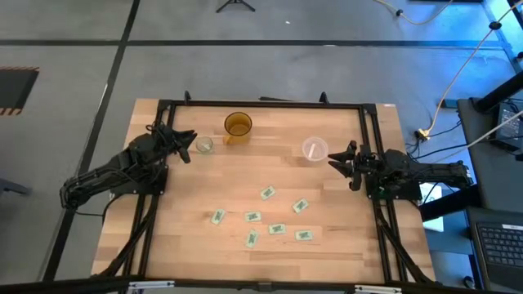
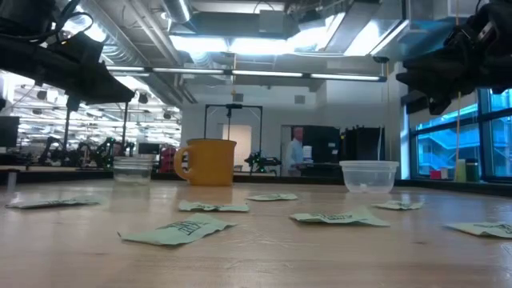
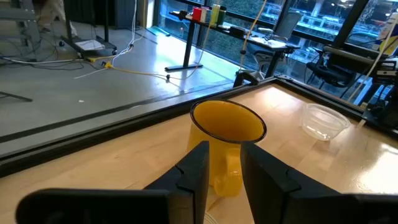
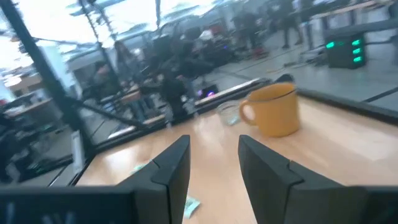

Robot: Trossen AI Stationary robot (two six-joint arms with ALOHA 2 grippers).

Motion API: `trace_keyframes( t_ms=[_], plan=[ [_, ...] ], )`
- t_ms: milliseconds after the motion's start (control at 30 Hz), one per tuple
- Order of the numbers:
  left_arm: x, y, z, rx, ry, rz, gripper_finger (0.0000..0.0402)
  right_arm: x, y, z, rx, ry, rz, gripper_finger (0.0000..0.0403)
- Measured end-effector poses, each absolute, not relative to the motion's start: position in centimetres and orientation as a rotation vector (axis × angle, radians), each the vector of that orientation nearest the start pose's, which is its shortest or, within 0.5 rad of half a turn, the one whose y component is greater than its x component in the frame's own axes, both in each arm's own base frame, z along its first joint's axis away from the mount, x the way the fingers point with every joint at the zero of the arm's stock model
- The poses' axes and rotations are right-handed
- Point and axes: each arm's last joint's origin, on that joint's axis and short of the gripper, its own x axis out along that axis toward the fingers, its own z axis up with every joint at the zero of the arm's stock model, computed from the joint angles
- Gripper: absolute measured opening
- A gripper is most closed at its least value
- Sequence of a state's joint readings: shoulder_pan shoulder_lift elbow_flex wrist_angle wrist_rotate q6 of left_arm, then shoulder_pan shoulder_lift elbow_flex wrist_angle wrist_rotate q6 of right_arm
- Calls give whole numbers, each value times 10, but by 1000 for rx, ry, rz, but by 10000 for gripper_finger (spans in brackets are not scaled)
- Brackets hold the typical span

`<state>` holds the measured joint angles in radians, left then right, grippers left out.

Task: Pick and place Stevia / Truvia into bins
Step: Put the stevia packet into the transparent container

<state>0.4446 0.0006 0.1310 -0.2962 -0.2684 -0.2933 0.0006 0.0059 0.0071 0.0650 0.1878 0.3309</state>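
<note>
Several white-and-green Stevia packets (image 1: 267, 193) lie flat on the wooden table's near middle; in the low view they spread across the foreground (image 2: 176, 230). The small glass cup (image 1: 204, 145) stands just right of my left gripper (image 1: 189, 147), which is open and holds nothing. The wider translucent plastic cup (image 1: 315, 149) stands just left of my right gripper (image 1: 335, 160), also open with nothing in it. Both grippers hover above the table. In the left wrist view the fingers (image 3: 199, 171) frame the amber cup. The right wrist view shows its gripper (image 4: 214, 168) facing across the table.
An amber-brown handled cup (image 1: 238, 126) stands near the far edge between the two bins, and shows in the low view (image 2: 210, 162). A black frame (image 1: 261, 104) borders the table. Bare wood lies between the cups and the packets. A person (image 2: 296, 150) stands far off in the room.
</note>
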Motion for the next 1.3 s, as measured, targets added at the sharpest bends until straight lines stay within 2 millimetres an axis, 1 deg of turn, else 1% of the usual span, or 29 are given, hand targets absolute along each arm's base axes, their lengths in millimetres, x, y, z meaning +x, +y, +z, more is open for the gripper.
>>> trace_keyframes(
  t_ms=[100, 167, 233, 367, 467, 567, 700, 867, 967, 1033, 1133, 1200, 1300],
  plan=[
    [74, 44, 179, -295, 63, 731, 86, 97, -6, 172, 330, -107, -195, 140],
    [74, 44, 179, -295, 63, 731, 86, 97, -6, 174, 294, -114, -194, 140],
    [74, 44, 179, -295, 63, 731, 86, 97, -6, 175, 219, -122, -183, 140],
    [74, 44, 179, -295, 63, 731, 86, 96, -5, 178, 4, -133, -177, 140],
    [74, 44, 179, -295, 64, 731, 86, 96, -6, 178, -83, -126, -203, 140],
    [74, 44, 179, -295, 64, 731, 86, 96, -6, 179, -88, -130, -227, 140],
    [74, 44, 179, -295, 63, 731, 86, 96, -8, 179, -6, -139, -268, 140],
    [73, 45, 179, -289, 56, 782, 86, 96, -8, 181, -26, -117, -274, 138],
    [72, 45, 179, -285, 52, 811, 86, 96, -8, 200, -47, -109, -276, 130],
    [72, 45, 179, -285, 53, 811, 86, 98, -8, 215, -90, -59, -275, 123],
    [72, 45, 180, -285, 49, 810, 86, 103, -8, 239, -152, 65, -266, 116],
    [72, 45, 180, -285, 41, 809, 86, 111, -8, 255, -186, 159, -255, 114],
    [72, 45, 180, -285, 42, 809, 86, 127, -6, 268, -228, 347, -208, 113]
  ],
)
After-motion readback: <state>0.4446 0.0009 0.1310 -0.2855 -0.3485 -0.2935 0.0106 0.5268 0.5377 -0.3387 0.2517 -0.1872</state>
